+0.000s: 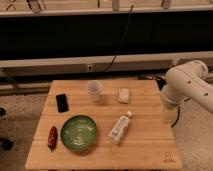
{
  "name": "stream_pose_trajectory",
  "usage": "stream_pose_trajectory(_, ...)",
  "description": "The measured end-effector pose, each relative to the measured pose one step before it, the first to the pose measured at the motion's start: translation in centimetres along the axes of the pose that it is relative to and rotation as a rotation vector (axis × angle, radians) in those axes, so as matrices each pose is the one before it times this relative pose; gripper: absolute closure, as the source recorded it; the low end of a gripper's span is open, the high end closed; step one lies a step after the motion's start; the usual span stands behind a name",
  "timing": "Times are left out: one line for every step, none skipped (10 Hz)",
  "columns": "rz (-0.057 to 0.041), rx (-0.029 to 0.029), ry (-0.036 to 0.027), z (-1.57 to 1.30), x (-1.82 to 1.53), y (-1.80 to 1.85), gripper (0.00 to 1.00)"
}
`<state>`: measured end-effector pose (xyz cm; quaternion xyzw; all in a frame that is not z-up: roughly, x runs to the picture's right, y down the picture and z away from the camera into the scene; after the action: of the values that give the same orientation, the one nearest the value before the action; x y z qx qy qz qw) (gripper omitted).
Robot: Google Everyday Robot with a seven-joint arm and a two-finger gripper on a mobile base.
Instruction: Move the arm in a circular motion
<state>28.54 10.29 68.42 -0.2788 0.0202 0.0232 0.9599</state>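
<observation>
Where white arm [186,84] bends, jaws hang beside table [145,150].

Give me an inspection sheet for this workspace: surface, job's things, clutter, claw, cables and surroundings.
Surface: wooden table, upright and level.
Job's things: white arm, reaching in from the right, over the table's right edge.
Clutter: green bowl; bottle lying on its side; clear cup; black slab; white pad; reddish packet left of the bowl.
Claw: claw hangs below the arm at the table's right edge.
Cables: black cable hanging behind the table.
Surroundings: speckled floor; pale ledge behind.
</observation>
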Motion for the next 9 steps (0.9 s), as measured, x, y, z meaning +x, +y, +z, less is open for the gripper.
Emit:
stream_pose_trajectory(0.00001,0.00008,0.00015,0.000,0.005,-0.002,0.20)
stream_pose_trajectory(-0.00002,0.00002,-0.00002,0.001,-0.001,0.000,0.20)
stream_pose_trajectory(0.00008,0.00011,-0.00002,-0.001,0.001,-0.003,0.20)
stream_pose_trajectory(-0.00005,0.00003,0.00001,0.000,0.000,-0.001,0.20)
stream_pose_trajectory(0.00001,0.00009,0.00002,-0.002,0.002,-0.001,0.20)
stream_pose_trajectory(-0.00008,-0.00001,0.00000,0.002,-0.002,0.000,0.20)
stream_pose_trajectory(0.00006,-0.00002,0.00000,0.002,0.002,0.000,0.20)
stream_pose_trajectory(-0.00006,0.00003,0.00005,-0.002,0.000,0.000,0.20)
stream_pose_trajectory(-0.00003,0.00011,-0.00005,0.001,-0.003,-0.003,0.20)
